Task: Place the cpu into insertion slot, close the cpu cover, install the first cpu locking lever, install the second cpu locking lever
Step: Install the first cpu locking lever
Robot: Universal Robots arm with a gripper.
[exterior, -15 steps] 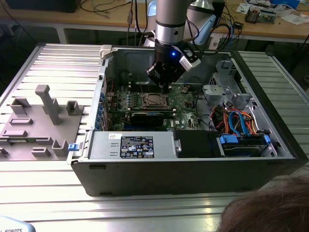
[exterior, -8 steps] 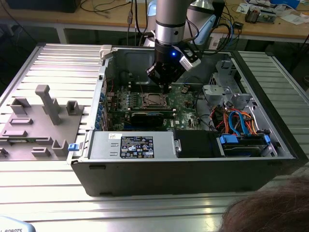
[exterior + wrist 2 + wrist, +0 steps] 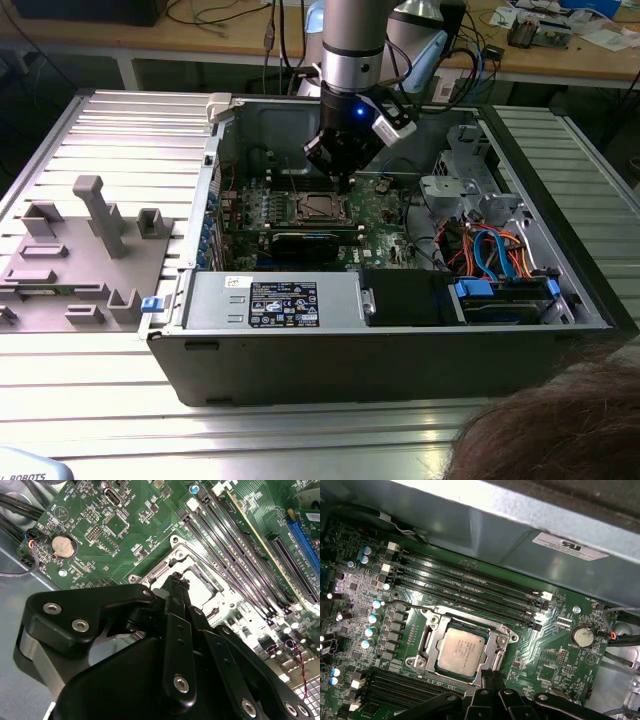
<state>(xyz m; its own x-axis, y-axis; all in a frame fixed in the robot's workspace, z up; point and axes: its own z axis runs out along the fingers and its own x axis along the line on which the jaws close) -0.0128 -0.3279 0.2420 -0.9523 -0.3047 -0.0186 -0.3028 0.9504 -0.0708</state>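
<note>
Cpu sits flat in the insertion slot, silver top up, cpu cover down around it as a silvery frame. My gripper hangs at the socket's edge, fingertips pressed together, pinching nothing I can make out. In the exterior view I stand low inside the computer case, over the motherboard. The memory slots run just beside the socket.

Judgement: lever work is in hand. Do it well by keeping the closed tips on the lever wire only, pushing steadily, off the chip top and the small capacitors nearby.
</note>
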